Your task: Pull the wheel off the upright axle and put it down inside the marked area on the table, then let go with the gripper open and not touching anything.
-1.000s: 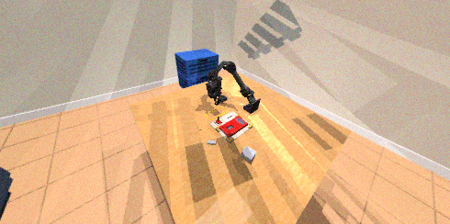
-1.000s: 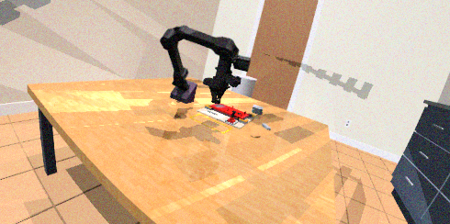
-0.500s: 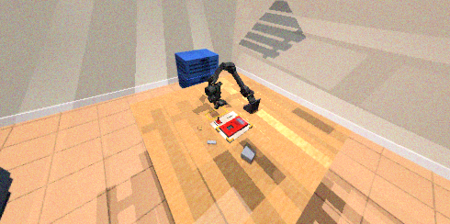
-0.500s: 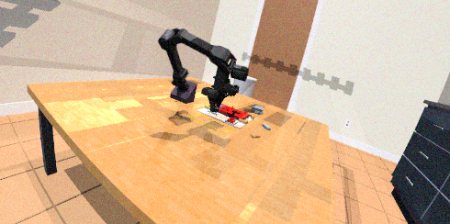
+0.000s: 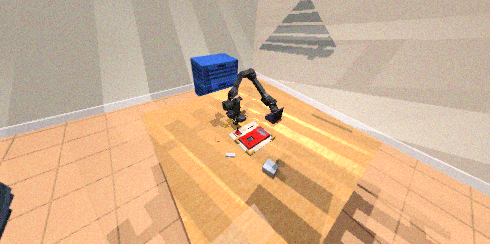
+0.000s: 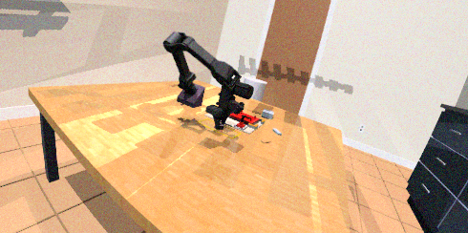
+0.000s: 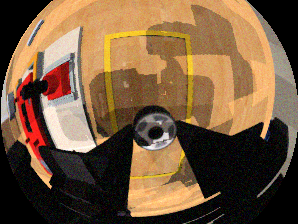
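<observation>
My gripper (image 5: 236,121) (image 6: 220,126) (image 7: 154,127) is shut on the grey spoked wheel (image 7: 155,131), which sits between the fingertips with its dark tyre showing at the top. The wheel is off the axle. In the wrist view it overlaps the inside of the marked area, a yellow outline (image 7: 150,34) on the table. Its height above the table is hard to tell, and the top and exterior views do not show it clearly. The black upright axle (image 7: 36,89) stands bare on its red base (image 7: 62,81) (image 5: 238,132), to the left in the wrist view.
The white board (image 7: 70,122) carries the axle's base and a larger red panel (image 5: 260,136) (image 6: 247,118) beside the marked area. A grey block (image 5: 270,168) (image 6: 267,114) and a small pale piece (image 5: 230,155) (image 6: 277,132) lie beyond the board. A blue crate (image 5: 215,74) stands behind the arm.
</observation>
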You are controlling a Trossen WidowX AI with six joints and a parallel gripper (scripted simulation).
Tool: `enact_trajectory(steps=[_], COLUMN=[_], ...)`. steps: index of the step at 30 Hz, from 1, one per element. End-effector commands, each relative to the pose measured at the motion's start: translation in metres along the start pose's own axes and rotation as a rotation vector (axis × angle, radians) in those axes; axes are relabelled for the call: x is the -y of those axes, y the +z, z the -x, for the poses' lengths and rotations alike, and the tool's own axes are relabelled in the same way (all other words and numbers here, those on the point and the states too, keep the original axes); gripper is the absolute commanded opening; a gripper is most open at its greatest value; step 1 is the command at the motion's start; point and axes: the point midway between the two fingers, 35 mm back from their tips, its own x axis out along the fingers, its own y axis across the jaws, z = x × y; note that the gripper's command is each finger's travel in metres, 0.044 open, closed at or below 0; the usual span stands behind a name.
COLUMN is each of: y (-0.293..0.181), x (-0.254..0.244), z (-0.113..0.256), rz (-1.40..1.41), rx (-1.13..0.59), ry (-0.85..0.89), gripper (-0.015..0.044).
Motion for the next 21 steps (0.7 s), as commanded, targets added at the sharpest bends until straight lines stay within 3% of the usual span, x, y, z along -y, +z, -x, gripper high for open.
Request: enact_trajectory(steps=[1, 12, 18, 21], y=[-0.001, 0.000, 0.001, 0.001], x=[0.000, 0.000, -0.001, -0.001], z=[-0.004, 0.002, 0.052, 0.059], rz=[0.008, 0.000, 0.008, 0.009], rx=[-0.001, 0.001, -0.002, -0.002], ry=[-0.004, 0.000, 0.001, -0.001], gripper=[0.0000, 0.0289, 0.0300, 0.0300])
